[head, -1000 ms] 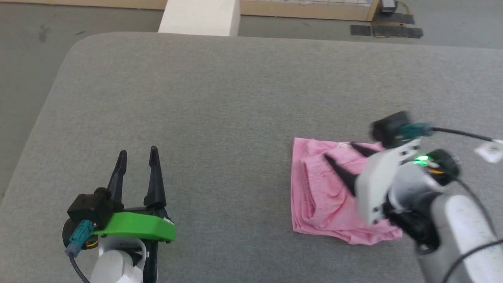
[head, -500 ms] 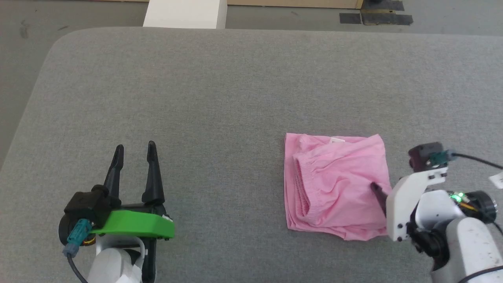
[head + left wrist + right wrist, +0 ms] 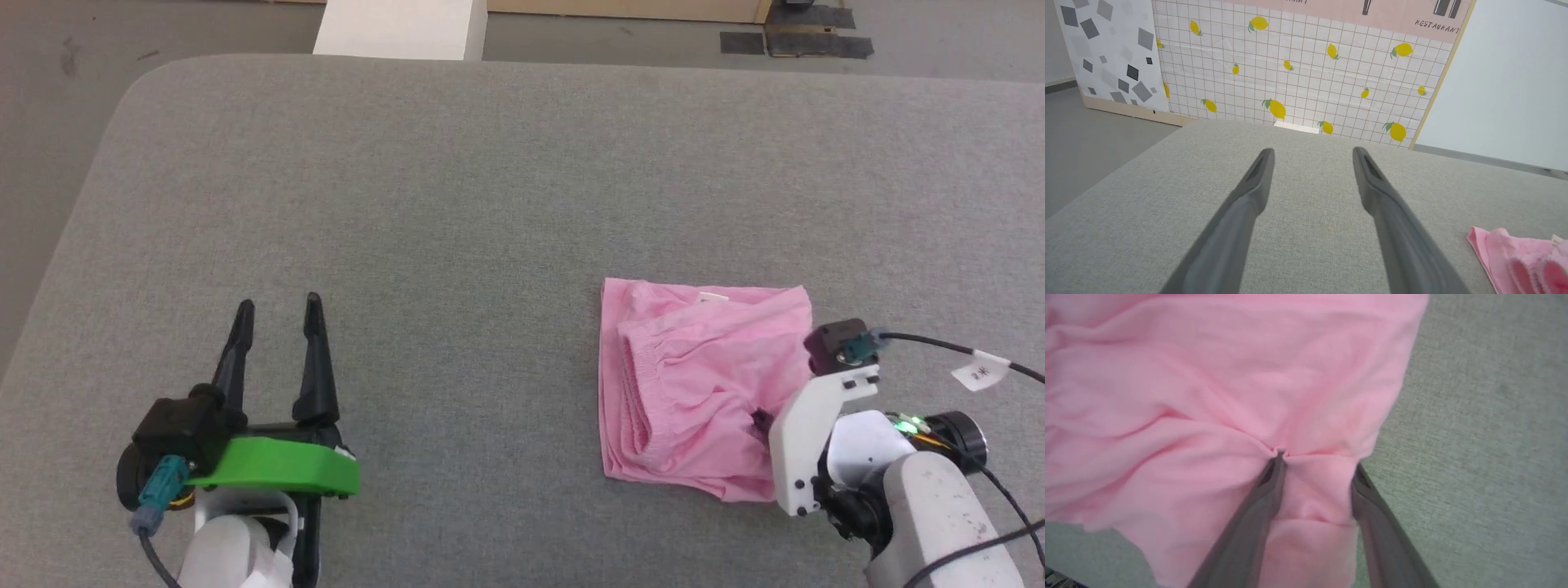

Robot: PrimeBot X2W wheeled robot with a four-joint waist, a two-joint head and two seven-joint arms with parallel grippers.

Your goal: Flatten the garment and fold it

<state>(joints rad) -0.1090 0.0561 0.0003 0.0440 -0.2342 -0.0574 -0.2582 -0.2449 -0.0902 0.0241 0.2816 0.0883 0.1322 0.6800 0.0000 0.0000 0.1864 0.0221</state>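
The garment (image 3: 694,384), light pink shorts folded into a rough square with the gathered waistband toward the left and a small white label (image 3: 712,297) at the far edge, lies on the grey table (image 3: 490,204) right of centre. My right gripper (image 3: 761,420) is down at its near right edge. In the right wrist view the right gripper (image 3: 1318,461) stands open, straddling a ridge of pink cloth (image 3: 1229,375), its left fingertip dimpling the fabric. My left gripper (image 3: 278,304) hovers open and holds nothing at the lower left, well apart from the shorts. The left wrist view shows the open gripper (image 3: 1312,152), with the garment (image 3: 1515,261) at lower right.
A white block (image 3: 400,28) stands past the table's far edge, with grey floor on the left. A black cable with a white tag (image 3: 976,371) trails from the right wrist. A lemon-patterned panel (image 3: 1298,73) rises behind the table.
The right gripper drew back from over the garment's middle to its near right edge and sank its fingers into the cloth, jaws narrowing slightly. The head camera shifted. The left arm stayed still.
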